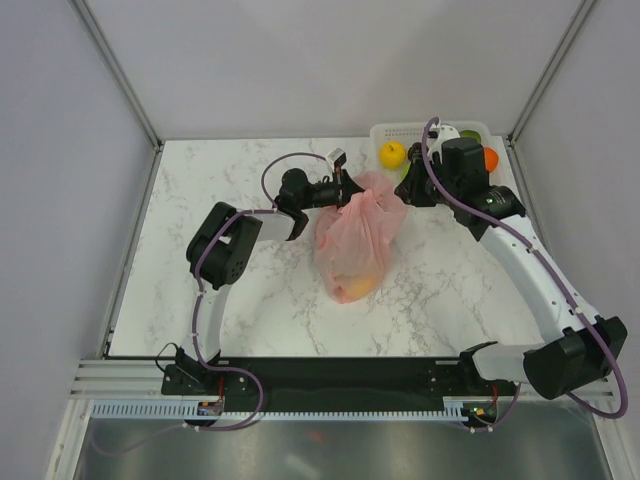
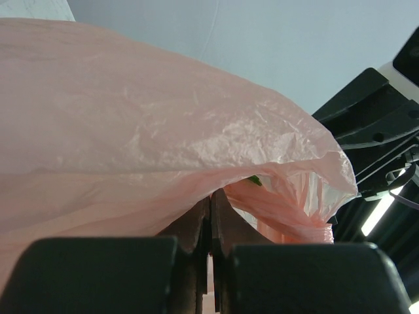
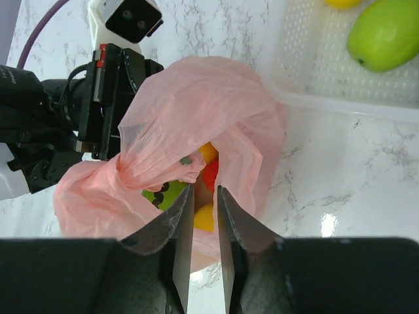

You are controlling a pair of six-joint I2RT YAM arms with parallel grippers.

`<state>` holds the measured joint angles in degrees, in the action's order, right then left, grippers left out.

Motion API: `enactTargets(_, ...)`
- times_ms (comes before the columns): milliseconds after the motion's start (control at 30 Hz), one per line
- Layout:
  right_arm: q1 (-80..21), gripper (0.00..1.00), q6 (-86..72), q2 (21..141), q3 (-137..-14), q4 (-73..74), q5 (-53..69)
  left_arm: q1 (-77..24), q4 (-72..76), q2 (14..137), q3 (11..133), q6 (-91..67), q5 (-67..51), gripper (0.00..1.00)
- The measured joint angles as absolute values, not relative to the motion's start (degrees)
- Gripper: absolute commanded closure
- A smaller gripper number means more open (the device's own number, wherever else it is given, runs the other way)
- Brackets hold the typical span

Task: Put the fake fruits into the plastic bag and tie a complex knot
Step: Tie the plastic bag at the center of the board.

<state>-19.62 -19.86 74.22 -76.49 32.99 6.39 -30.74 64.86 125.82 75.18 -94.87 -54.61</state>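
Left gripper (image 2: 211,199) lies level left of the bag (image 1: 355,240), jaws pinching its film; right gripper (image 3: 203,191) slants down at the bag's right edge, jaws barely apart, empty.

Translucent pink plastic bag (image 1: 360,230), grey-veined white marble table (image 1: 255,320), white lattice basket (image 3: 308,65), yellow fruit (image 1: 392,154), green fruit (image 3: 385,34).

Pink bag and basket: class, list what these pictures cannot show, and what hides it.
1. Number of fruits in the pink bag: top view, crinkled plastic blurs them.
2. Basket contents: right wrist view, top edge cuts them; top view, right arm covers part.
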Motion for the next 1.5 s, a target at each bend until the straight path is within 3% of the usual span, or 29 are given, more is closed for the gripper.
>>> enactTargets(533,-19.0,0.68,-20.2,81.1,-73.9,25.4,16.7,-31.3,64.8,125.8,76.2,-94.8,-57.2,0.98)
enactTargets(767,-19.0,0.60,-20.2,81.7,-73.9,23.9,18.1,-31.4,64.8,125.8,77.4,-94.8,-58.4,0.98)
enactTargets(1133,-19.0,0.59,-20.2,81.4,-73.3,23.9,18.4,-31.6,64.8,125.8,78.3,-94.5,-59.1,0.98)
enactTargets(1367,-18.9,0.49,-20.3,79.9,-72.0,24.1,18.3,-31.6,64.8,125.8,78.8,-94.4,-59.1,0.98)
enactTargets(1500,-18.9,0.53,-20.4,79.1,-71.7,24.4,17.9,-31.6,64.8,125.8,78.8,-94.3,-59.0,0.98)
